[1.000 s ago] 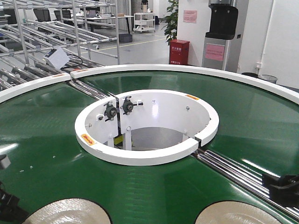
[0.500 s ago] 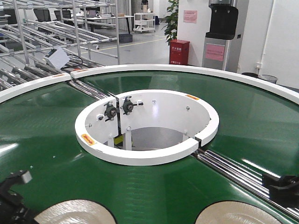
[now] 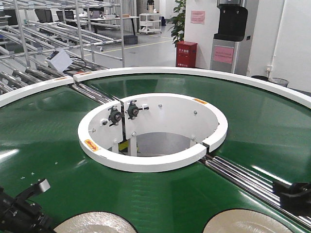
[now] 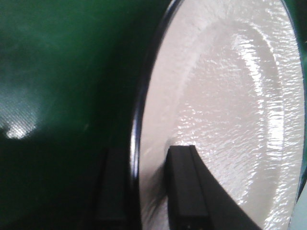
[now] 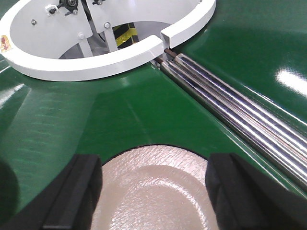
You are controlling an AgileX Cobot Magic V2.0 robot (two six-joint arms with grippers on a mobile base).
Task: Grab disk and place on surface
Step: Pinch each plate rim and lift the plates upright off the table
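Pale textured disk [image 4: 230, 96], dark-rimmed, on green belt [image 4: 57, 72]; left gripper [image 4: 146, 158] fingers apart, straddling the disk's rim.

Pale textured left disk [image 3: 95, 224], right disk [image 3: 243, 223], both flat on green belt [image 3: 43, 141], well apart

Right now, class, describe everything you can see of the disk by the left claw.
The disk is round and pale cream, with a finely rippled, shiny face, a shallow raised ring inside and a thin dark edge. It lies flat on the green belt, partly cut off by the bottom of the front view. The left claw straddles its edge, one finger over the face, the other over the belt; whether either touches it cannot be told.
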